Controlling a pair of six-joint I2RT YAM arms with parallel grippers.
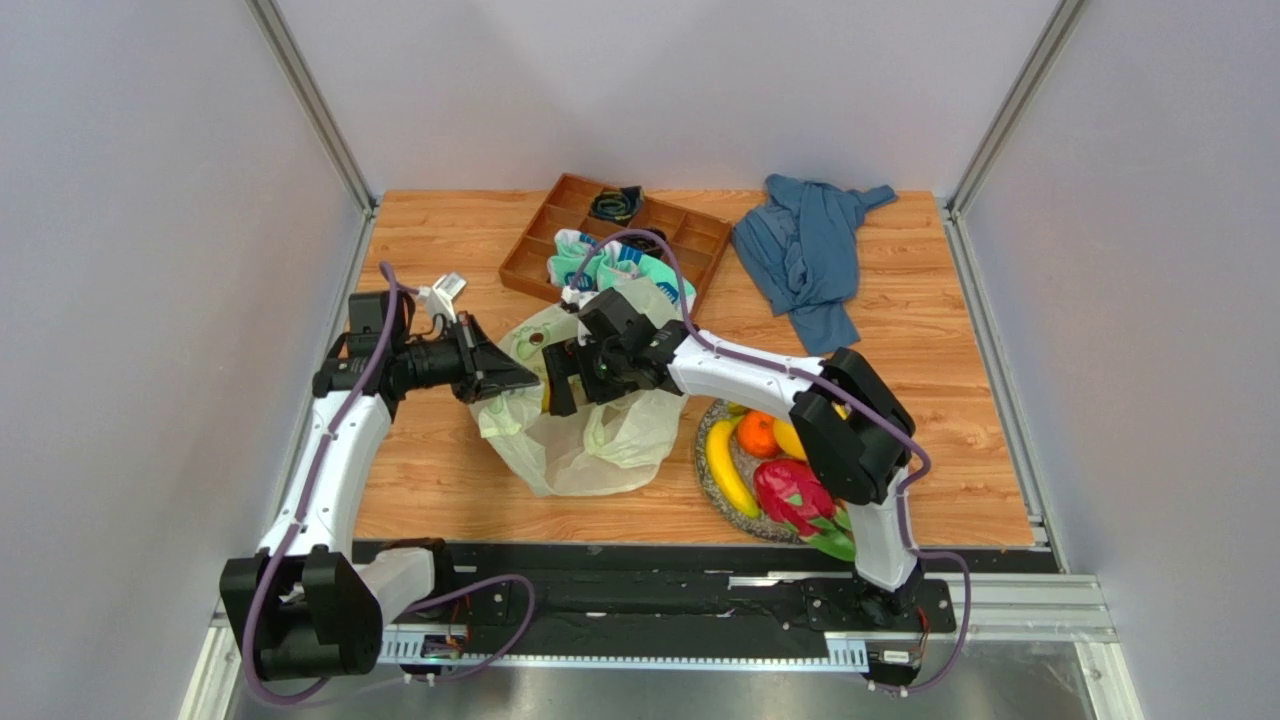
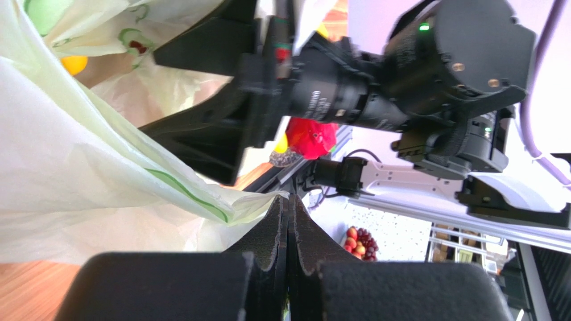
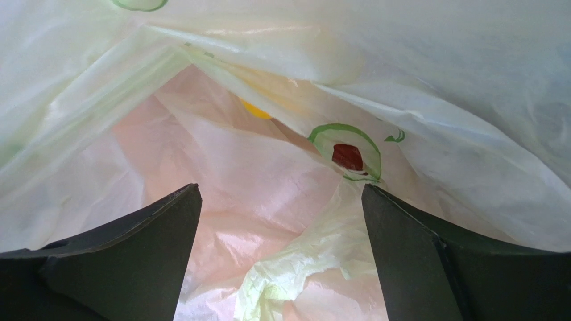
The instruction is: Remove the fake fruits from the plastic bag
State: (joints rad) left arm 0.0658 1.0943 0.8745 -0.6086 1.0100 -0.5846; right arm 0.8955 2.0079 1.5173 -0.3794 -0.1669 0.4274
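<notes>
Retrieval step: the left gripper (image 2: 288, 217) is clamped on the bag (image 1: 594, 443) rim. The right gripper (image 3: 280, 194), jaws apart, is inside the bag, with a yellow fruit (image 3: 255, 109) ahead and deeper in. The next move likely calls for reaching forward and closing on it.

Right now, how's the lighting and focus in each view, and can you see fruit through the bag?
Top external view: even light, sharp, soft shadows. Left wrist view: plastic bag washed out by backlight, left fingers dark and soft. Right wrist view: light glows through the film, right fingers silhouetted, one yellow fruit only a hazy patch.
</notes>
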